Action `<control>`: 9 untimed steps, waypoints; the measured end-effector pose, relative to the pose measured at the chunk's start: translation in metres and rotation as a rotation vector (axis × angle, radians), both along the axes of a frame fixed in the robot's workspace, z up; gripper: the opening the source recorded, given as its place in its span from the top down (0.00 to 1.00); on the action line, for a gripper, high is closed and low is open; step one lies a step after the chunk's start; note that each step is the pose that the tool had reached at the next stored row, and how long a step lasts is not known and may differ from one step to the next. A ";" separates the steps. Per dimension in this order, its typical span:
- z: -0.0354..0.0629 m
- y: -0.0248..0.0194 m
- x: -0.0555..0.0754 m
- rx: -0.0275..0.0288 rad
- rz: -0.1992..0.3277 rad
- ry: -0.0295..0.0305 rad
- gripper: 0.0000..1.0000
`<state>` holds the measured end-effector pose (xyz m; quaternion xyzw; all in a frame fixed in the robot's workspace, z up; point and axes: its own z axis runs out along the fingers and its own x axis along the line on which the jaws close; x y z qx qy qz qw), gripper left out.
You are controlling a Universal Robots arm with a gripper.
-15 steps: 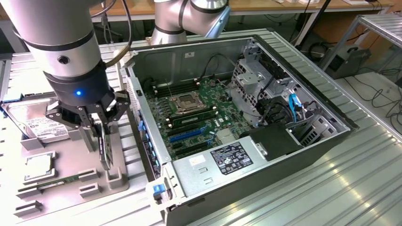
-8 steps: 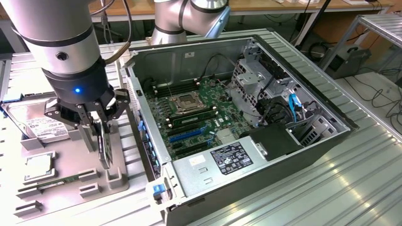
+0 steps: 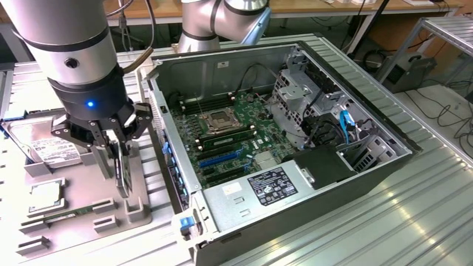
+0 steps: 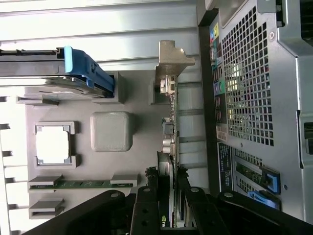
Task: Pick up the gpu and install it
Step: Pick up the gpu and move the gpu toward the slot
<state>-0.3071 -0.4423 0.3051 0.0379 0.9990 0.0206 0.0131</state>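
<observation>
the gripper [image 3: 118, 166] squeezes the gpu [image 3: 126, 188], hanging just above the grey tray [image 3: 81, 216]. the hard drive [image 3: 48, 147] label there is too small to read.

Bright even light, white glare on the square chip [image 4: 52, 145], soft shadow inside the computer case [image 3: 221, 66]

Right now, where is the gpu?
At the exterior view's left, the gpu hangs on edge above the grey tray, clamped by the gripper, beside the open computer case.

Ribbed metal table [image 3: 414, 216]; tray [image 3: 88, 188], computer case [image 3: 333, 213]
</observation>
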 end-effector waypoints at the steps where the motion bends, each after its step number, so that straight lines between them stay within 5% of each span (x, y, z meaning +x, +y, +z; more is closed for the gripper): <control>1: 0.0005 0.0000 0.000 0.0000 0.000 0.0001 0.74; 9: 0.0060 0.0000 0.000 0.0000 0.000 0.0000 0.74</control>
